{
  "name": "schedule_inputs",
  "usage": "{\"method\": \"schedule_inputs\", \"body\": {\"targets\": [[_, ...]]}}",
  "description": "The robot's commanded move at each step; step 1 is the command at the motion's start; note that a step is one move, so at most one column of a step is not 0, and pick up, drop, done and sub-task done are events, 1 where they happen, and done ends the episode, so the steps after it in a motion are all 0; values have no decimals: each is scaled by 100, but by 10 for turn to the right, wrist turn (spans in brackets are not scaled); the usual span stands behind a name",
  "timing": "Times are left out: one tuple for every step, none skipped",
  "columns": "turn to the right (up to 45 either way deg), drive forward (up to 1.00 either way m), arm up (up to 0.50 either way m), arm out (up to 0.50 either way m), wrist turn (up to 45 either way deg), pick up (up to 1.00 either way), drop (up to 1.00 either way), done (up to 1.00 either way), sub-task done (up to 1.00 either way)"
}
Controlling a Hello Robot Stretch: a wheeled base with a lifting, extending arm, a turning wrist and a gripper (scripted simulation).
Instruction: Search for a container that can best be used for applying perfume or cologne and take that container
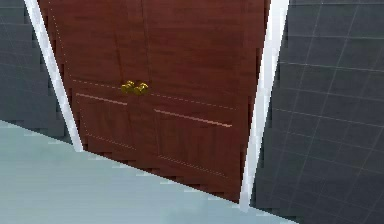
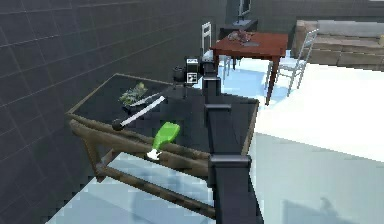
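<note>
The biggest thing ahead of you is a red-brown double door (image 1: 160,90) with brass knobs. It is a dead end for this search, so work from the dark-topped table (image 2: 105,102) in the arm side view.

The arm (image 2: 225,150) reaches across that table's right end, and the gripper (image 2: 177,76) sits out at the table's far edge. You cannot tell from here whether its fingers are spread or pressed together, nor whether it carries anything.

The likely target is the green bottle (image 2: 167,132). It lies on its side on the table, close to the near edge and just left of the arm. The body is bright green and tapers to a small white tip that points toward the near edge and reads as a spray head, though it is too small to be sure.

Your main risk, as I judge it, is that the bottle lies flat and rounded by the edge. A sideways brush from the arm could roll it off the table.

The gripper is also farther out than the bottle, so coming straight down there would miss.

A long pale tool (image 2: 140,110) and a grey clump (image 2: 133,94) lie toward the table's middle. Do not take either of them by mistake.
</note>
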Motion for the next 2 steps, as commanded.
{"method": "schedule_inputs", "body": {"targets": [[0, 0, 0, 0, 450, 0, 0, 0, 0], [0, 0, -30, 0, 0, 0, 0, 0, 0]]}}
